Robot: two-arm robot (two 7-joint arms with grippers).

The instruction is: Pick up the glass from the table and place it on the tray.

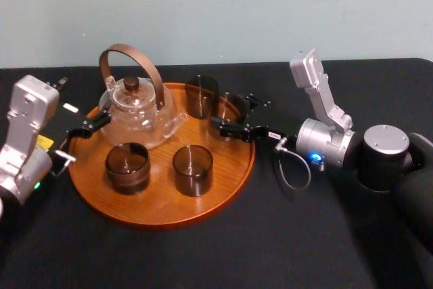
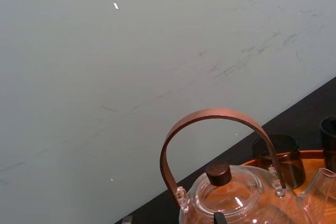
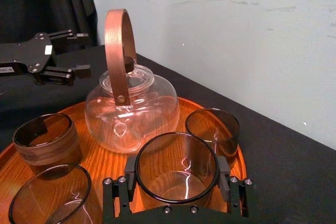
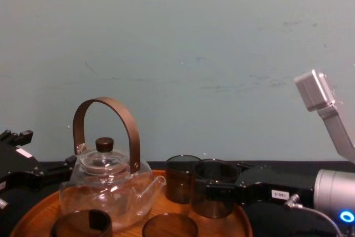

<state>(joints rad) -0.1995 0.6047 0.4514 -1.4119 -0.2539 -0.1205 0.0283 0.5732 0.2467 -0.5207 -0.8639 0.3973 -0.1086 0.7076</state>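
The glass (image 1: 235,105) is a dark smoky tumbler at the right rear of the round wooden tray (image 1: 162,204). My right gripper (image 1: 226,112) reaches in from the right and is shut on it, one finger on each side. In the right wrist view the glass (image 3: 177,156) fills the gripper (image 3: 177,174), with both pads against its wall, above the tray's wood (image 3: 105,161). From the chest, the glass (image 4: 213,173) stands upright in the black gripper (image 4: 213,195). I cannot tell whether its base touches the tray. My left gripper (image 1: 81,137) stands open beside the teapot, at the tray's left rim.
A glass teapot (image 1: 139,109) with a brown arched handle stands at the tray's rear left. Another dark glass (image 1: 201,96) stands just left of the held one. Two more glasses (image 1: 127,166) (image 1: 193,169) sit near the tray's front. Black cloth covers the table (image 1: 304,235).
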